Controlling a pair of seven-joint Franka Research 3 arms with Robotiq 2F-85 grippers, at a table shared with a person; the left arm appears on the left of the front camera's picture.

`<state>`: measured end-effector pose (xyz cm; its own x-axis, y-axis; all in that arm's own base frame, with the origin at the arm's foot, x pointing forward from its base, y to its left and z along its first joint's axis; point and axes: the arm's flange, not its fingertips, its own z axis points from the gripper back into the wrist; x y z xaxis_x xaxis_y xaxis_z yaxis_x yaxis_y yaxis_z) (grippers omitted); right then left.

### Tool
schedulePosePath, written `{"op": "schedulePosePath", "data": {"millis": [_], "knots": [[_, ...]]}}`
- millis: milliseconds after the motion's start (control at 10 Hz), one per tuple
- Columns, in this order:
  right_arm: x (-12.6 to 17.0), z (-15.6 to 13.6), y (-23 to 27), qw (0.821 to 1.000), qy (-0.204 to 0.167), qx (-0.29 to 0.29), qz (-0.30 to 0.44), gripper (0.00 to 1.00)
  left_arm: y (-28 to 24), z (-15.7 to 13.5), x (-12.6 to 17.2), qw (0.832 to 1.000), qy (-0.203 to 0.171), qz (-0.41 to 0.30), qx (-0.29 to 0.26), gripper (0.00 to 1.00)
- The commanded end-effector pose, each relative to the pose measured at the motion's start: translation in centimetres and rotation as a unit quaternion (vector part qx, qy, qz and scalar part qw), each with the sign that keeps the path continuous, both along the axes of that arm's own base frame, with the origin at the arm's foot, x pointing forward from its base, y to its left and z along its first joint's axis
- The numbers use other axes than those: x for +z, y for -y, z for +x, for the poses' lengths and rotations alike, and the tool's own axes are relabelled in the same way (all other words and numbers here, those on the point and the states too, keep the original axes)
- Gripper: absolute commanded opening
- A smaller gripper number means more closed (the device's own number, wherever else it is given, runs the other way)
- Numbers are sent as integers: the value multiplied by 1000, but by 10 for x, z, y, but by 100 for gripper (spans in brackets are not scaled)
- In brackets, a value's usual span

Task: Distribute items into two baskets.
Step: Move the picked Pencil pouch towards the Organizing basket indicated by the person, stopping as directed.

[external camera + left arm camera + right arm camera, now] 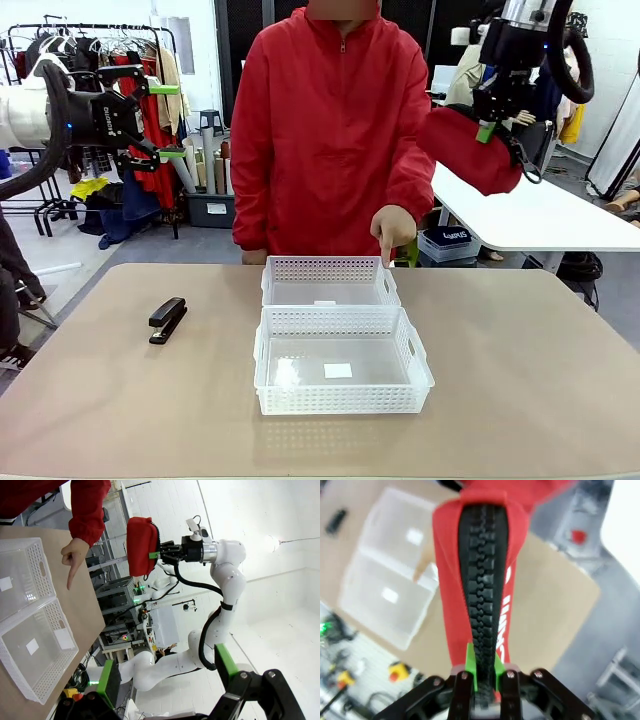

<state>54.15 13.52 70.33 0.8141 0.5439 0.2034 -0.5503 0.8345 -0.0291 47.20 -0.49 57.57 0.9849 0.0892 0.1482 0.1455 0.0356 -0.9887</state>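
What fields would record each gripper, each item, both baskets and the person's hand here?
Left gripper: open, empty, raised at left
Right gripper: shut on red zippered pouch, raised at right
Smaller basket: far, holds no item
Larger basket: near, against the smaller, holds no item
Black stapler: on table, left of the baskets
Person's hand: finger pointing down at smaller basket's right end

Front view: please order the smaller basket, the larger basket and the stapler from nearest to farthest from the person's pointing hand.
1. smaller basket: right at the person's hand, far side.
2. larger basket: next, on the robot's side.
3. stapler: farthest, off to the left.
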Motion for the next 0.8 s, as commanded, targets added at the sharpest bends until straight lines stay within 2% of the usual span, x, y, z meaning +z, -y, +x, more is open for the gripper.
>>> {"op": "schedulePosePath", "data": {"millis": [0, 300, 700], "knots": [[11, 4, -12, 994, 22, 111, 1, 0, 0, 0, 1, 1000, 1, 0, 0, 100], [10, 1, -58, 969, 53, 237, -50, 0, 0, 0, 1, 1000, 1, 0, 0, 100], [-10, -11, -114, 920, 77, 375, -82, 0, 0, 0, 1, 1000, 1, 0, 0, 100]]}}
